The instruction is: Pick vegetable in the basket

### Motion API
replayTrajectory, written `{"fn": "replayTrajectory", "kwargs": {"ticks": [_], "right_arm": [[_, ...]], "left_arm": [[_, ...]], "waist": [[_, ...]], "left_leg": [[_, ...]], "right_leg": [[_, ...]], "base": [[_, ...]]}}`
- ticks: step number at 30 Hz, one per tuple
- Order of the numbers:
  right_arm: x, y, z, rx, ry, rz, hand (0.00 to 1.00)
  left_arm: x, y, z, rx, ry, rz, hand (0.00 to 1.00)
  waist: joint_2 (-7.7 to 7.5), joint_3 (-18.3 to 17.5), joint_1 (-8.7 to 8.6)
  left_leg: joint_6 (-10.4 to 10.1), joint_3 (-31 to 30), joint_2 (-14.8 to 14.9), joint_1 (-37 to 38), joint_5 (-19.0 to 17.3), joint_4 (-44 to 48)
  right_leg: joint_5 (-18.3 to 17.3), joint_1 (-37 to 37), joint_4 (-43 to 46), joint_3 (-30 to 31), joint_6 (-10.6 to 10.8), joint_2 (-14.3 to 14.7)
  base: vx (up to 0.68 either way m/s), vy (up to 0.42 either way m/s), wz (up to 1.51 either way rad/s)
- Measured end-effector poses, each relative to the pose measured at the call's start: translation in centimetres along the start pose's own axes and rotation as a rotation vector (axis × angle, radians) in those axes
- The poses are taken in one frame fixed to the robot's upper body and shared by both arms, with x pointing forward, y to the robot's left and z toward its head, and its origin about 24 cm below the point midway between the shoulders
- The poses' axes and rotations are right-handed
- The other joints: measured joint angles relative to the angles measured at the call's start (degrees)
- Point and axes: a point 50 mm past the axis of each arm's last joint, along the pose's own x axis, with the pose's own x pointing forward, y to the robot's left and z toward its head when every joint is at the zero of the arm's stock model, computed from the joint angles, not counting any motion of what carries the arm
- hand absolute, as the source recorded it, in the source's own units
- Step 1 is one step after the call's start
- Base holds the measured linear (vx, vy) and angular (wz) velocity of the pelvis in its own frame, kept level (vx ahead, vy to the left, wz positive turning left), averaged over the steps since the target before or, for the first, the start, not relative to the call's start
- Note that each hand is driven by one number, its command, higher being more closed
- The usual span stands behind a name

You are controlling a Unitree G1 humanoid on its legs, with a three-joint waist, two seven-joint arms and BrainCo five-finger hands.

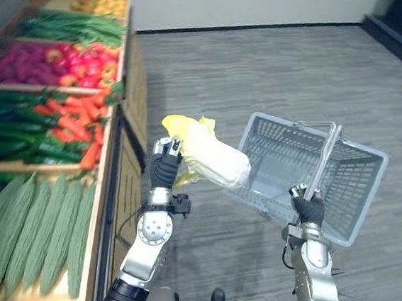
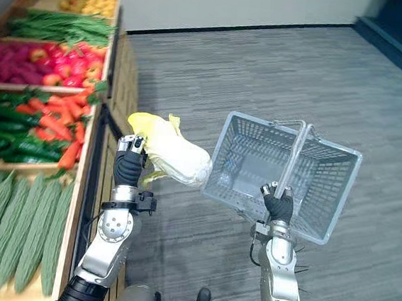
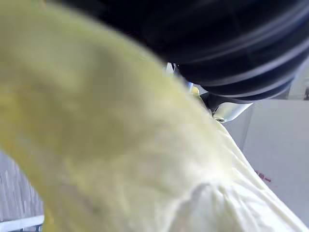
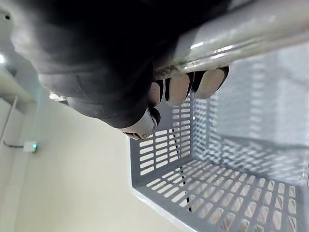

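Over the floor (image 1: 280,73), left hand (image 1: 164,167) clamping round a pale yellow cabbage (image 1: 211,158), its white end lying at the 9 o'clock rim of the grey basket (image 1: 357,197), right hand (image 1: 310,208) curling tight round the handle (image 1: 323,156), vegetable shelf (image 1: 48,107) standing at 9 o'clock.

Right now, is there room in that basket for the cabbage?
Yes. The basket is bare inside its grey mesh walls; the handle in the right hand crosses above. The cabbage in the left hand is by its left wall. The shelf is crowded with vegetables.
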Motion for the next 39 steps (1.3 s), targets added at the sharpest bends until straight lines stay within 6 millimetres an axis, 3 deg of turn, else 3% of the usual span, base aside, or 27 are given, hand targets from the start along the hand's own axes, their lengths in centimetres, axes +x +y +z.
{"fn": "replayTrajectory", "kwargs": {"ticks": [2,11,17,18,22,25,29,33,34,39], "right_arm": [[-0.5,0.7,-0.6,0.034,0.032,0.051,1.0],[-2.2,6.2,-2.0,0.182,0.141,0.367,1.0],[-3.0,7.6,-2.6,0.243,0.205,0.455,1.0],[-3.2,7.8,-2.8,0.261,0.229,0.464,1.0],[-3.2,7.6,-2.9,0.271,0.249,0.47,1.0],[-3.4,7.8,-2.9,0.285,0.252,0.48,1.0],[-3.3,8.3,-1.4,0.321,0.195,0.509,1.0],[-3.3,8.9,-0.2,0.34,0.146,0.555,1.0],[-3.5,9.1,-0.1,0.35,0.14,0.576,1.0],[-3.6,8.9,-0.3,0.351,0.144,0.582,1.0]], "left_arm": [[-0.1,-1.1,-0.6,0.015,0.031,-0.081,1.0],[-1.1,-3.0,-4.6,0.227,0.184,-0.283,1.0],[-0.6,-3.1,-5.7,0.406,0.175,-0.352,1.0],[-0.8,-2.9,-6.2,0.444,0.189,-0.36,0.0],[-1.1,-1.9,-7.3,0.519,0.239,-0.368,0.0],[-1.9,-0.5,-8.6,0.566,0.314,-0.345,0.0],[-3.8,1.1,-10.3,0.602,0.435,-0.32,0.0],[-4.2,1.8,-10.7,0.635,0.458,-0.322,0.0],[-3.7,3.1,-10.5,0.666,0.462,-0.285,0.0],[-3.4,3.1,-10.1,0.669,0.439,-0.28,0.0]], "waist": [[-0.22,-0.05,0.17],[-0.62,-0.27,0.14],[-0.68,-0.31,0.26],[-0.71,-0.33,0.24],[-0.78,-0.35,0.12],[-1.77,-0.91,0.18],[-2.38,-1.06,0.18],[-2.88,-1.32,0.37],[-3.91,-1.56,0.3],[-3.92,-1.57,-0.1]], "left_leg": [[0.89,1.36,-1.93,2.83,1.88,-4.46],[0.88,4.76,-2.7,9.48,3.95,-13.88],[1.04,5.28,-3.27,10.68,5.24,-16.38],[1.27,5.37,-3.32,10.53,5.4,-16.41],[2.04,5.24,-3.68,10.5,6.17,-17.28],[2.5,5.17,-4.45,10.12,6.62,-17.62],[3.27,5.09,-5.34,9.6,7.16,-17.86],[3.51,4.87,-6.08,9.6,8.52,-20.02],[3.19,4.11,-6.42,10.64,11.03,-23.95],[2.69,3.84,-6.41,10.59,11.42,-24.03]], "right_leg": [[-0.25,-0.09,-0.09,1.64,0.69,-1.8],[0.65,0.5,-0.11,5.55,1.83,-2.18],[1.65,0.46,-0.56,6.08,2.62,-2.55],[2.79,0.51,-1.38,6.25,2.49,-2.55],[4.34,0.53,-2.33,6.33,2.44,-2.76],[4.62,0.53,-3.38,6.34,2.67,-3.49],[4.6,0.37,-4.18,6.37,2.69,-4.29],[4.51,-0.1,-5.09,6.36,2.83,-4.8],[3.55,-0.46,-5.12,6.06,4.18,-4.94],[3.04,-0.45,-5.12,5.81,4.79,-5.0]], "base": [[0.18,0.216,-0.1],[0.08,0.072,-0.19],[0.0,0.014,-0.04],[-0.04,0.032,-0.09],[-0.06,0.035,-0.02],[-0.08,0.021,0.01],[-0.11,-0.003,0.0],[-0.12,-0.038,0.02],[-0.18,-0.098,0.1],[-0.06,-0.041,0.03]]}}
